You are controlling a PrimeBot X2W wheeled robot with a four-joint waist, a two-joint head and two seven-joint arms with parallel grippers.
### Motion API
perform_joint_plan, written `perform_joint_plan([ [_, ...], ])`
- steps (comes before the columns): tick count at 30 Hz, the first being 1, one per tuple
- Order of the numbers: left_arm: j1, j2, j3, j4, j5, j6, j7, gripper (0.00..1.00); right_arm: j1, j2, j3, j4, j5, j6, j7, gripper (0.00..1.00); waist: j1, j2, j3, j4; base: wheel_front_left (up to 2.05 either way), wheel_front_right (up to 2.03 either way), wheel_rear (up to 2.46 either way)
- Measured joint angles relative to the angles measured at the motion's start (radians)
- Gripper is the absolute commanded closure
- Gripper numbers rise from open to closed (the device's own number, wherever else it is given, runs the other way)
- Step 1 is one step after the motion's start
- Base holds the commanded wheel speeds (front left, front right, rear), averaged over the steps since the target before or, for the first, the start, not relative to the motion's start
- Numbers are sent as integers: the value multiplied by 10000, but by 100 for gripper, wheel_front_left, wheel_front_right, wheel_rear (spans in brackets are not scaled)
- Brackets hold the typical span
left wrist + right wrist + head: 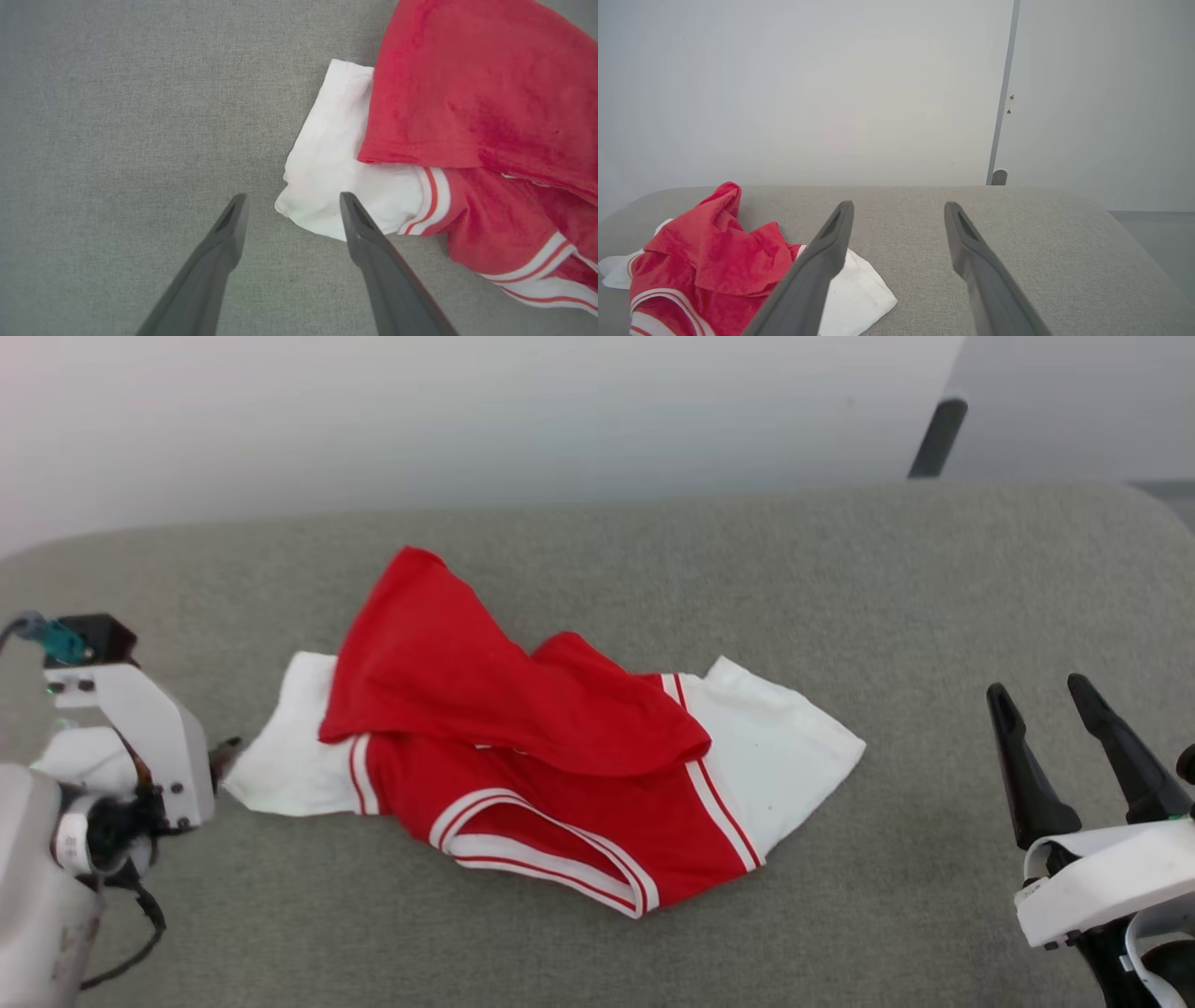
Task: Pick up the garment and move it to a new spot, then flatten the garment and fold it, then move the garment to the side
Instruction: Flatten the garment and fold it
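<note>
The garment [523, 747] lies crumpled in the middle of the grey cushioned surface [887, 579]. It is red, with white sleeve panels at both ends and striped trim. My left gripper [224, 751] is at its left end. In the left wrist view that gripper [292, 198] is open, its fingertips straddling the corner of the white sleeve [327, 163], with nothing gripped. My right gripper [1044, 695] stands open well to the right of the garment, apart from it. In the right wrist view the open right gripper [899, 205] points across the surface, and the garment [705, 252] lies at lower left.
A pale wall rises behind the surface. A dark slanted post [936, 439] stands beyond the far right edge. The surface rounds off at its right corner [1148, 513]. Bare grey fabric stretches to the right of the garment and in front of it.
</note>
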Motion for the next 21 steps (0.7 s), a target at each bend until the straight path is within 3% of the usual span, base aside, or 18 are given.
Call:
perform_joint_plan([
  [6, -500, 8, -215, 815, 165, -25, 263, 0, -201, -132, -12, -19, 121, 0, 25, 0, 0, 0, 734, -297, 0, 0, 0],
  [14, -790, -153, -322, 1582, -31, 259, 1189, 0, -402, -242, 67, 0, 151, 0, 134, 0, 0, 0, 1318, -558, 0, 0, 0],
  [18, -908, -217, -362, 1707, 36, 355, 1049, 0, -501, -282, 98, -19, 171, 0, 226, 0, 0, 0, 1399, -533, 0, 0, 0],
  [20, -976, -280, -370, 1804, 6, 408, 1066, 100, -564, -314, 107, -27, 186, 0, 265, 0, 0, 0, 1415, -510, 0, 0, 0],
  [21, -1007, -303, -393, 1837, 10, 408, 1076, 100, -564, -314, 119, -21, 221, 0, 339, 0, 0, 0, 1422, -498, 0, 0, 0],
])
